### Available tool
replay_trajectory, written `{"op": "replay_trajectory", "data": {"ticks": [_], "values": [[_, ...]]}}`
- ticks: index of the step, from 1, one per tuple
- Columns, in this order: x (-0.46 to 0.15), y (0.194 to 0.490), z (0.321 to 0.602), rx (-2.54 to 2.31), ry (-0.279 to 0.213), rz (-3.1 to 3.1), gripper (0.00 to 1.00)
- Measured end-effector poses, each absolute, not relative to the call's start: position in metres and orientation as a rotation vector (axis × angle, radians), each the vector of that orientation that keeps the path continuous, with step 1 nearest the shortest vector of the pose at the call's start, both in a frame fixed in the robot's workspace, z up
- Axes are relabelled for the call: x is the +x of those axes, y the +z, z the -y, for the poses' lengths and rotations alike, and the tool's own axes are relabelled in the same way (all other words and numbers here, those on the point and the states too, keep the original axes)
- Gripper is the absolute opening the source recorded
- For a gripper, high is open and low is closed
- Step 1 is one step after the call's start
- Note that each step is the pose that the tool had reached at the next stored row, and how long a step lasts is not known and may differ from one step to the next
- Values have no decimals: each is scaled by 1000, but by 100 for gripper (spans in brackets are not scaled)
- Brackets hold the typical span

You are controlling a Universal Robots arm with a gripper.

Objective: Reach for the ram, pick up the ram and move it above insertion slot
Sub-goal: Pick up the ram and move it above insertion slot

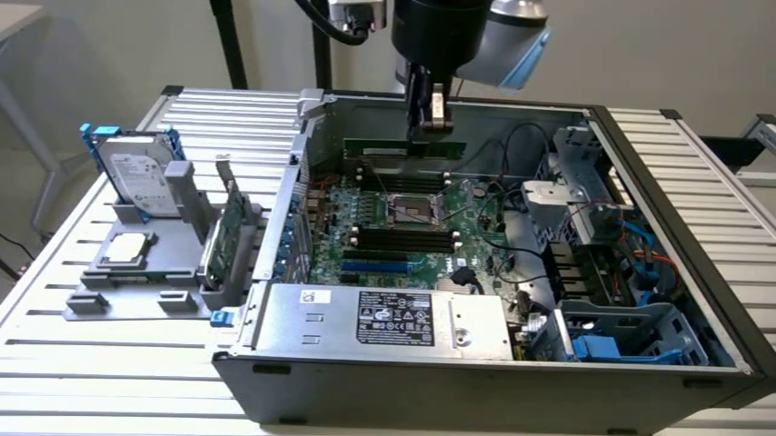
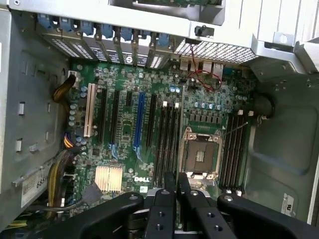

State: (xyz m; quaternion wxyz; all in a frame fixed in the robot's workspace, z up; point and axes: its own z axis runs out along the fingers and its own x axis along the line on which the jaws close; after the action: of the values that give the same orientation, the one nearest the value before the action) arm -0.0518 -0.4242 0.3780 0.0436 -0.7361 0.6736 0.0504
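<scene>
Exterior view: jaws grip thin green ram [image 1: 404,149]

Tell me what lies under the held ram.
Under the ram, held by the gripper, lies the motherboard with its black memory slots; the fingers cover the spot directly below.

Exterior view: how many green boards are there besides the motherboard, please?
2. Long thin green ram stick in the black gripper; taller green expansion card standing in the grey fixture. Others may be hidden.
</scene>
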Motion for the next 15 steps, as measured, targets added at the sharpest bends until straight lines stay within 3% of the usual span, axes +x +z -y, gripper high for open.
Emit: {"op": "replay_trajectory", "data": {"ticks": [15], "values": [[-43, 372, 406, -2208, 143, -2110, 14]]}}
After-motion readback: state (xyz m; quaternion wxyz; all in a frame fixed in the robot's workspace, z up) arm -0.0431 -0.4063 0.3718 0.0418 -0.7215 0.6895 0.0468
